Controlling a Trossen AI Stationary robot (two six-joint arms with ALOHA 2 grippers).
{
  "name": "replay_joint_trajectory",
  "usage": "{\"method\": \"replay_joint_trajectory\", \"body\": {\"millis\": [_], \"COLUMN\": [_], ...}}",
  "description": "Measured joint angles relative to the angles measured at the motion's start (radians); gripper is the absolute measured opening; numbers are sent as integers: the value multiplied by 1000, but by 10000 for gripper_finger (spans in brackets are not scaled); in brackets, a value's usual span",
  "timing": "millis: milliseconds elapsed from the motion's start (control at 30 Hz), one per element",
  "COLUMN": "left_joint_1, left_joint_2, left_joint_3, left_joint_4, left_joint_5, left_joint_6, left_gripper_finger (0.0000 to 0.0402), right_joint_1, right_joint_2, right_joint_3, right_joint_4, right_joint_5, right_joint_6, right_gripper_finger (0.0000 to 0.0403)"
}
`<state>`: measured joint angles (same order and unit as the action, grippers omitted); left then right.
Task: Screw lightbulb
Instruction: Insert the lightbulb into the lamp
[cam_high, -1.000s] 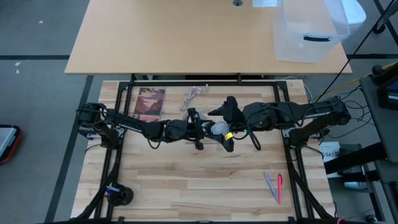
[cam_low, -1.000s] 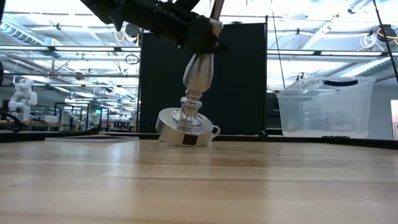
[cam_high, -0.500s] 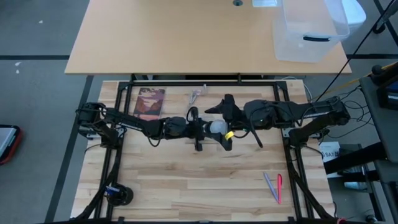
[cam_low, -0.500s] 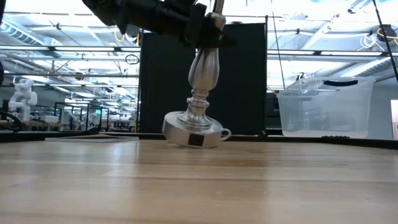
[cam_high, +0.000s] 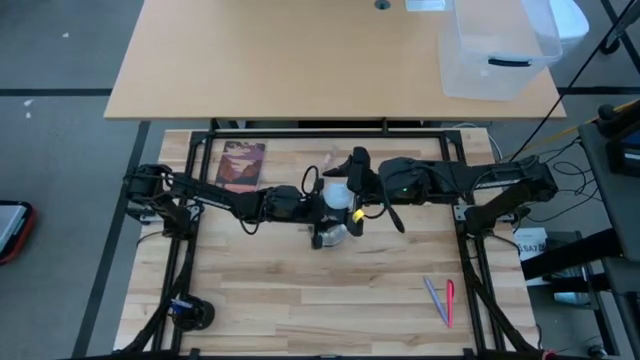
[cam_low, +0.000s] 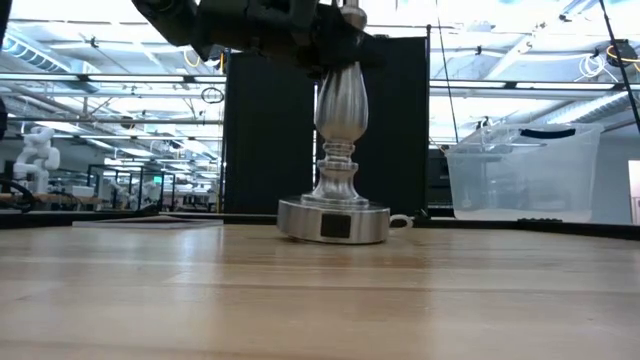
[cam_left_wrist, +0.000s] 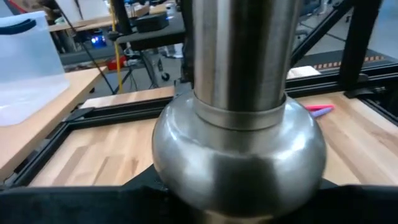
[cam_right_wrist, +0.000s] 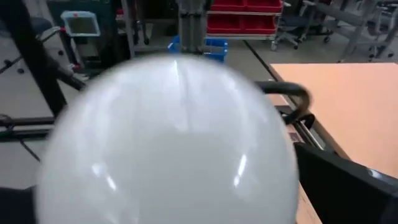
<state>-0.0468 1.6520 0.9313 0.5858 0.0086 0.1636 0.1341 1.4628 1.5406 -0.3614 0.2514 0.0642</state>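
My right hand (cam_high: 352, 196) is open at the lightbulb (cam_high: 337, 195); my left hand (cam_high: 318, 205), just beside, grips the stand (cam_low: 336, 160).

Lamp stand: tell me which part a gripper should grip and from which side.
Grip the lamp stand around its fluted upper body, from the side and level with the table. It stands upright on a broad round base, and the lightbulb occupies its top, so the column's sides are what stays reachable.
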Motion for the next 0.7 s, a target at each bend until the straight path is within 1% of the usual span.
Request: {"method": "replay_joint_trajectory", "body": {"millis": [133,467,700], "left_joint_1": [-1,17,22], "left_joint_2": [0,0,0], "left_joint_3": [0,0,0], "left_joint_4": [7,2,-3], "left_joint_5": [2,19,29], "left_joint_6": [3,-32,-56], "left_gripper_finger": [130,130,130], "right_joint_1": [1,2,2], "right_joint_2": [5,6,5], "right_joint_3": [0,1,1], "right_joint_4": [29,35,-4], "right_joint_5": [-42,-42,-40], "right_joint_6": [-17,-51,-51], "right_gripper_finger": [398,398,398]}}
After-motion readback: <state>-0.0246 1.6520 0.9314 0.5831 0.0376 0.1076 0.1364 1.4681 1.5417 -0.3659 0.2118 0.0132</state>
